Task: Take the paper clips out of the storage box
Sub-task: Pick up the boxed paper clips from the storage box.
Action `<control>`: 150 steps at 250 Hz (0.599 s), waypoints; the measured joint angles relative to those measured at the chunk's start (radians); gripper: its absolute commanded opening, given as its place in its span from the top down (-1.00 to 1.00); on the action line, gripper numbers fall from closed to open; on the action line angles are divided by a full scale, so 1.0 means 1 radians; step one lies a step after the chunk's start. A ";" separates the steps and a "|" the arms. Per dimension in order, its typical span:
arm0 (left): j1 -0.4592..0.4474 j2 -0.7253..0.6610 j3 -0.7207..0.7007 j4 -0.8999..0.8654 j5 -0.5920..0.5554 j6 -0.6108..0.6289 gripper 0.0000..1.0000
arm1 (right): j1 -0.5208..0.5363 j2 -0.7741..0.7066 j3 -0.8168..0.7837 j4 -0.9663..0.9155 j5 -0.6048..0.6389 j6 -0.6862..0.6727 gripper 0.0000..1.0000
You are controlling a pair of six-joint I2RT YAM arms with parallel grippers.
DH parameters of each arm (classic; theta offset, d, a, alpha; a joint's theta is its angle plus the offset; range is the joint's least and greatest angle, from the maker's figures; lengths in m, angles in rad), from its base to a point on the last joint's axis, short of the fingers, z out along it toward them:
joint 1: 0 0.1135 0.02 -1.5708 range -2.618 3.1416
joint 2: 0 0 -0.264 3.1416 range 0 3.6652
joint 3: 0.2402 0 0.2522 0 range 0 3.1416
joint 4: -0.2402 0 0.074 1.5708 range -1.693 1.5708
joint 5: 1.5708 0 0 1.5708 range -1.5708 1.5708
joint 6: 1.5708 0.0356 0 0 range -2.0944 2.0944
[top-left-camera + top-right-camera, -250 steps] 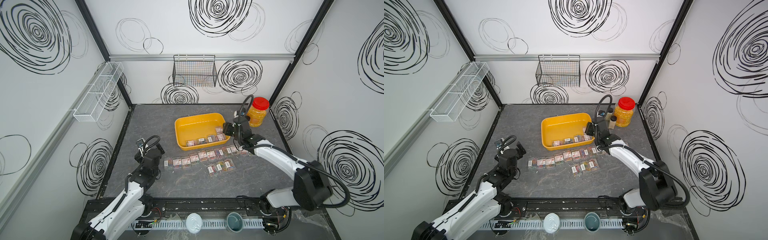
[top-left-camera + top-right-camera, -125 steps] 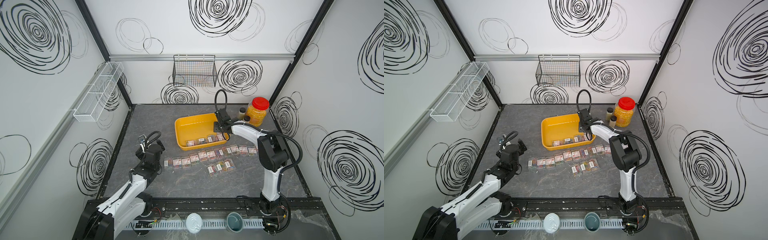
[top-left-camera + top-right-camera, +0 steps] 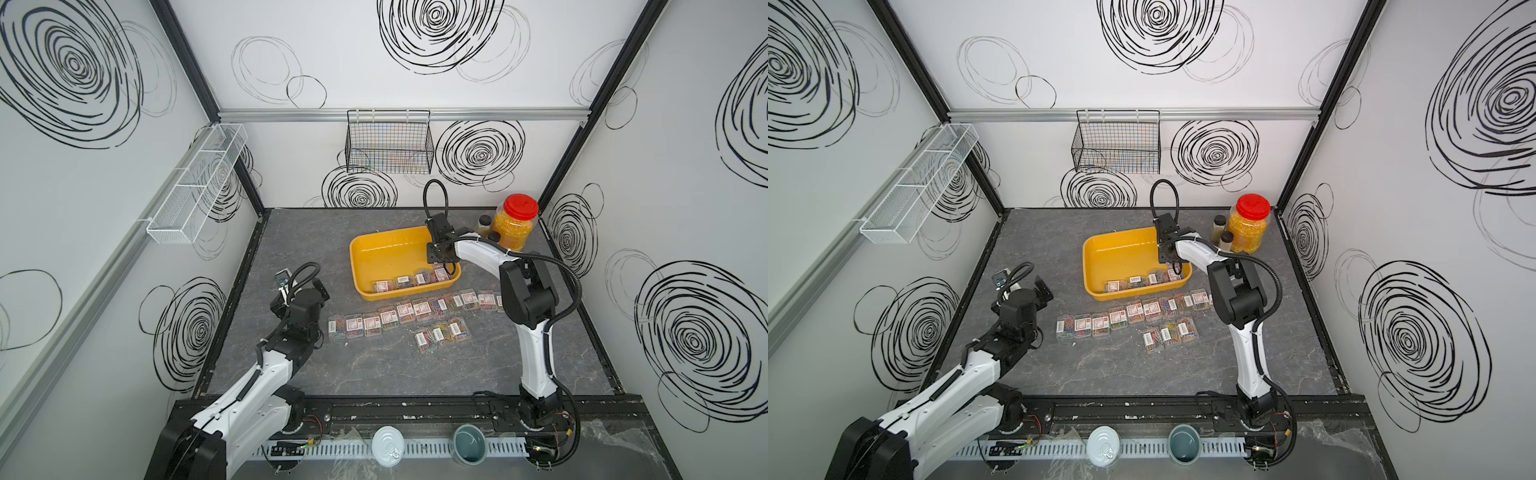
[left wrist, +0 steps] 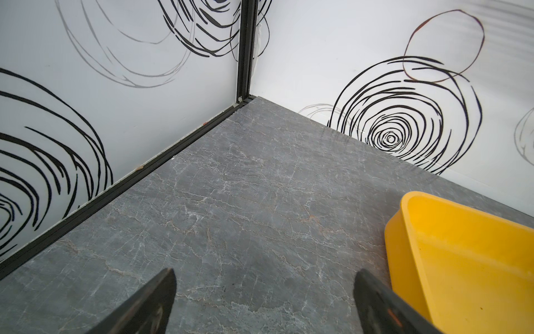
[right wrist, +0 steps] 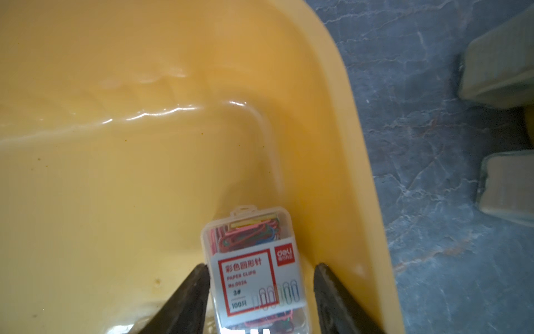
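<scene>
The paper clip case (image 5: 254, 274) I want lies flat in the storage box (image 5: 361, 202), tucked into a corner against its side wall. My right gripper (image 5: 261, 266) straddles it, fingers (image 5: 326, 286) partly spread and not yet pinching. One touches the case; the other sits in the narrow gap by the wall. Closing could scrape that wall, drag the box, or squirt the slick case sideways. My left gripper (image 4: 264, 272) hangs wide open over bare table (image 4: 231, 202).
</scene>
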 measured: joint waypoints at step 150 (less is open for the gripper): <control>0.001 0.024 0.000 -0.002 0.003 0.000 -0.98 | 0.000 0.064 0.025 0.013 -0.093 -0.022 -0.30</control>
